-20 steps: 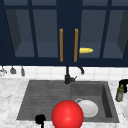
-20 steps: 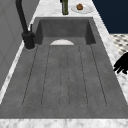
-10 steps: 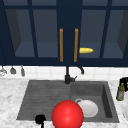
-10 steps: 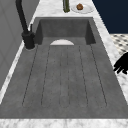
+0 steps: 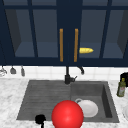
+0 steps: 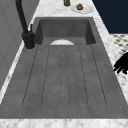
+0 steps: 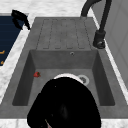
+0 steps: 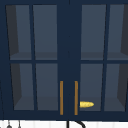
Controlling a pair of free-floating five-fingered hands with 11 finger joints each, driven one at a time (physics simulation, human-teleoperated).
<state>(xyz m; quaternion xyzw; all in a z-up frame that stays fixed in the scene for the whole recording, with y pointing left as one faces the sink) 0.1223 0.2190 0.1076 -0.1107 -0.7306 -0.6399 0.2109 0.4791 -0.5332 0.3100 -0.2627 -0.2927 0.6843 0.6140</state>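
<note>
1. While the left hand [image 5: 40,119] hangs at the front edge of the sink, over the marble counter [image 6: 117,82] just beside the ribbed drainboard [image 6: 65,75], its fingers droop loose and a little spread. It holds nothing and touches nothing. The side views show the same hand [image 6: 122,63] [image 7: 20,17] hovering off the sink's rim.
2. Nearest to it, as seen from the front, is a glossy red ball [image 5: 67,115], which overlaps the front rim between the drainboard and the basin. I cannot tell whether it rests on the rim or floats nearer the camera.
3. That ball looks smooth, hard and perfectly round, so I judge it light but slippery and apt to roll. A hand should cup it round its widest part with the thumb opposite the fingers, not nip it from the top.
4. From the right, a large black shape [image 7: 65,107] stands in the foreground over the basin. It may be the right hand, but I cannot tell, nor how its fingers stand.
5. Just behind the ball, a white plate [image 5: 92,111] lies on the basin floor. A small red speck [image 7: 37,74] sits near the basin's front wall.
6. Farther back, a black faucet [image 5: 67,75] stands at the rear rim, and the right hand holds an oil bottle [image 5: 121,87] above the counter to the right.
7. Above hangs a navy glass-front cabinet [image 5: 67,30] with brass handles [image 5: 61,45]. A yellow cob-shaped thing [image 5: 86,50] lies on its lower shelf.
</note>
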